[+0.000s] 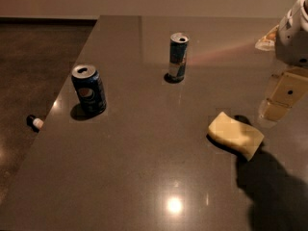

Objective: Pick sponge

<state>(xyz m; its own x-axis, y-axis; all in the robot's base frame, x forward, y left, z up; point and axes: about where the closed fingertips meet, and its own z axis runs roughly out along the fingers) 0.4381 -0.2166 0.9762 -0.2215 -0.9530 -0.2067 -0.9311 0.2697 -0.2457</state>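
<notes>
The sponge (236, 134) is a pale yellow foam block lying flat on the dark grey table (144, 167), right of centre. My gripper (274, 112) hangs from the white arm at the right edge of the view, just above and to the right of the sponge and apart from it. It holds nothing that I can see. Its shadow falls on the table in front of the sponge, at the lower right.
A dark blue soda can (89, 90) stands upright at the left of the table. A slim blue-and-silver can (178, 57) stands further back near the middle. The pale piece at the far right is part of my gripper. A small object (34, 122) lies on the floor to the left.
</notes>
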